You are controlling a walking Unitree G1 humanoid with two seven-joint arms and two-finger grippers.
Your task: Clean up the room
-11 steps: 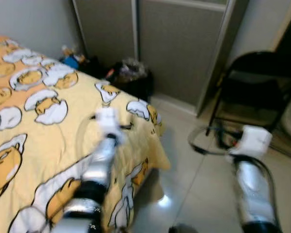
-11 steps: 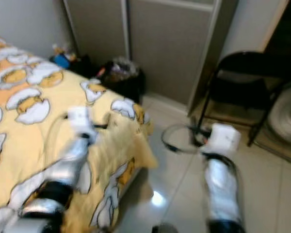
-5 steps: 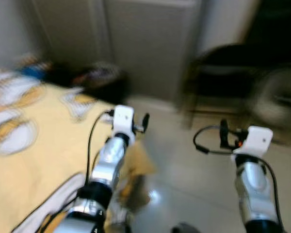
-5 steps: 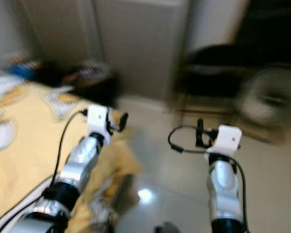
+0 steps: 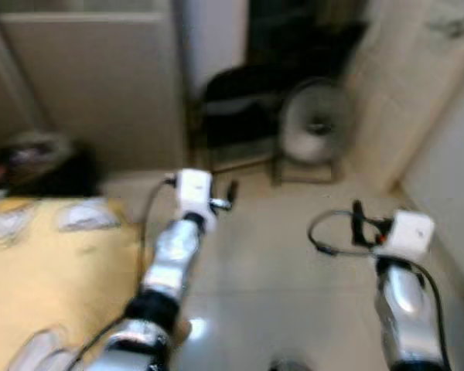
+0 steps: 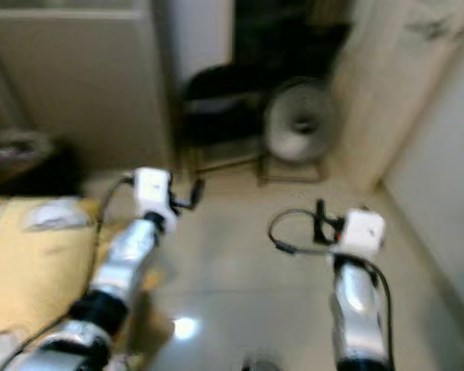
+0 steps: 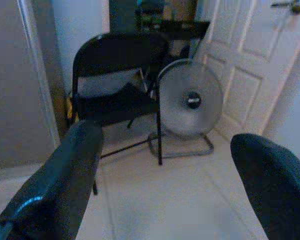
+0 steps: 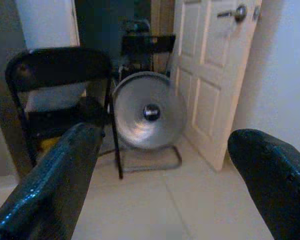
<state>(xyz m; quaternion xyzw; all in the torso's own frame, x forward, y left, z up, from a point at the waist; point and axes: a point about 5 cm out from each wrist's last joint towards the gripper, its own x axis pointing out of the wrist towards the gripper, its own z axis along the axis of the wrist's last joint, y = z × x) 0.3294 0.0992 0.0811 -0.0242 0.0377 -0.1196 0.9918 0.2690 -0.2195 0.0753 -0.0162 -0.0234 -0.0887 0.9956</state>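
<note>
Two silver arms reach forward over pale floor tiles, the left gripper and right gripper both spread wide and holding nothing. A yellow bed sits to the left. Beyond stand a black folding chair and, just beside it, a round fan near a white door. No writing is legible.

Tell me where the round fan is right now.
The round fan stands on the tiled floor ahead of the robot, right of the black folding chair and left of the open white door, in front of the dark doorway.
</note>
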